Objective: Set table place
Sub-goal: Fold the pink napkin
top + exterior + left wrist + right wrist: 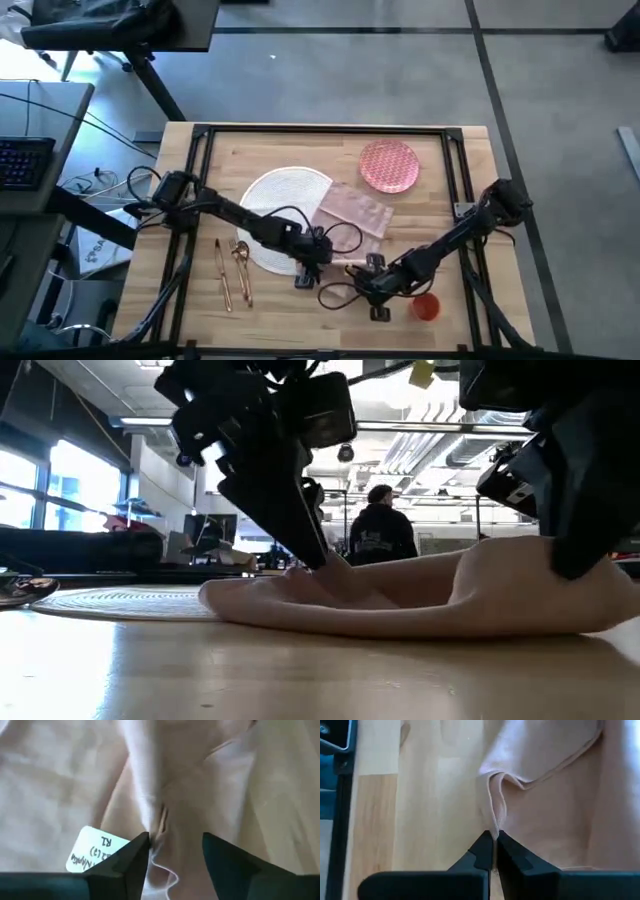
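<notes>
The pale pink cloth napkin [352, 212] lies on the wooden surface [450, 215], just beside the large white round placemat [280, 200] and overlapping its edge on the side toward the pink patterned plate [389, 165]. Both claws work at the napkin's near edge. The left claw [175, 852] stands with its fingers a narrow way apart, a raised fold of the cloth between them, next to a white sewn-in label [95, 852]. The right claw [494, 845] is pinched tight on a thin pleat at the napkin's hem, fingertips meeting on the cloth. In the low view the napkin [420, 595] bulges up from the surface in a soft hump between the two arms. The gold-coloured cutlery [232, 270] lies on the surface on the far side of the white placemat from the napkin. The small orange cup [427, 307] stands near the right claw, apart from the napkin. A person [380, 535] stands in the room behind.
</notes>
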